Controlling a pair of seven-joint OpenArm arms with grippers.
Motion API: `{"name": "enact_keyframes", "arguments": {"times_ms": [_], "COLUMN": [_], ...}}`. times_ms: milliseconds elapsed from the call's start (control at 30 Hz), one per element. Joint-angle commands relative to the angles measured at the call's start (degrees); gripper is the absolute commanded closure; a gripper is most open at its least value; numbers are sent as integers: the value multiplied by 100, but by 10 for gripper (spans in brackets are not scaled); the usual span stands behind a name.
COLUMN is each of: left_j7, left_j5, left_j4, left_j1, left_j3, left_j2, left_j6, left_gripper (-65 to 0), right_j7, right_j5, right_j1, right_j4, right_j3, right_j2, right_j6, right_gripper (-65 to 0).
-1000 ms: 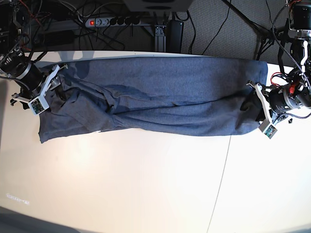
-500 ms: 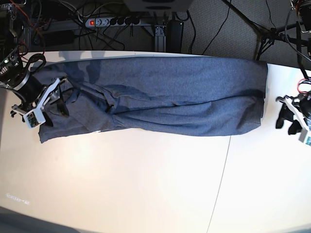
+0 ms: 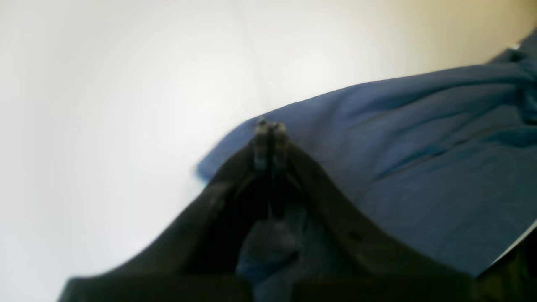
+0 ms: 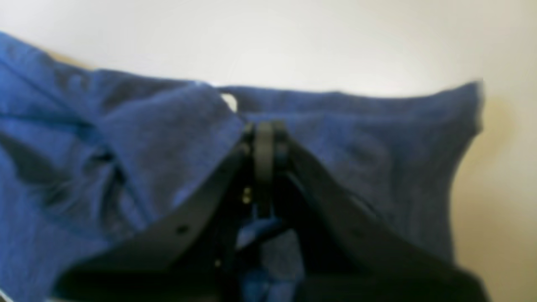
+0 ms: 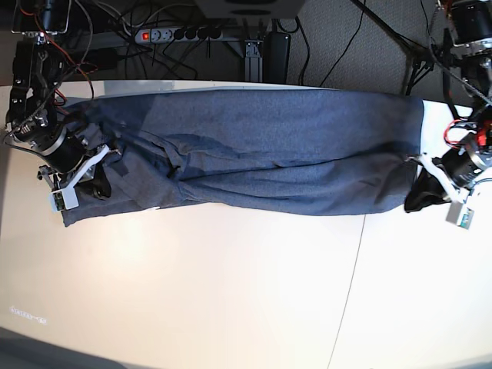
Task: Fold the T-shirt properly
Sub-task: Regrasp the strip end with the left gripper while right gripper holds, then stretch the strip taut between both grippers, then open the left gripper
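The slate-blue T-shirt (image 5: 269, 146) lies in a long band across the far part of the white table (image 5: 231, 292), folded over itself with creases near the left end. My left gripper (image 5: 415, 198) is at the shirt's lower right corner. In the left wrist view its tips (image 3: 270, 128) are together over the shirt's edge (image 3: 419, 147), with cloth bunched between the fingers. My right gripper (image 5: 102, 181) is at the shirt's left end. In the right wrist view its tips (image 4: 264, 130) are together on the cloth (image 4: 356, 138), with a fold caught behind them.
A power strip (image 5: 154, 34) with a red switch and several cables lie behind the table's far edge. A thin seam (image 5: 354, 277) runs down the table on the right. A small label (image 5: 27, 313) sits near the front left.
The left gripper drew away to the right off the shirt, then came back to its lower right corner and shut. The right gripper slid a little down along the shirt's left end.
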Motion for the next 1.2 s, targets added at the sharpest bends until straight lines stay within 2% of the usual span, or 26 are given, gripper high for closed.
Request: {"name": "enact_keyframes", "arguments": {"times_ms": [0,233,567,733,933,1167], "left_j7": [-175,-529,-938,-1368,-1379,-1327], "left_j5": [-9,680,929,1550,1759,1733], "left_j4": [94,50,-1038,-1532,-1821,-1825], "left_j1": [-61,-63,-83,-234,-428,-426], "left_j3": [63,507,507,507,507,507], "left_j2": [-22,188,188,186,98,61], "left_j6": [-152,-152,-152,-152,-152,-152], "left_gripper": [0,0,0,0,0,0], "right_j7": [133,-153,9,24,24,22], "right_j5": [175,-476,-496,-516,-514,-540], "right_j1": [127,133,146,146,149,146], "right_j4": [4,-184,-802,-962,-962,-964], "right_j3": [-44,-487,-487,-487,-487,-487], "right_j2": [90,92,142,195,396,439], "right_j6": [138,133,131,131,111,111], "right_gripper": [0,0,0,0,0,0]}}
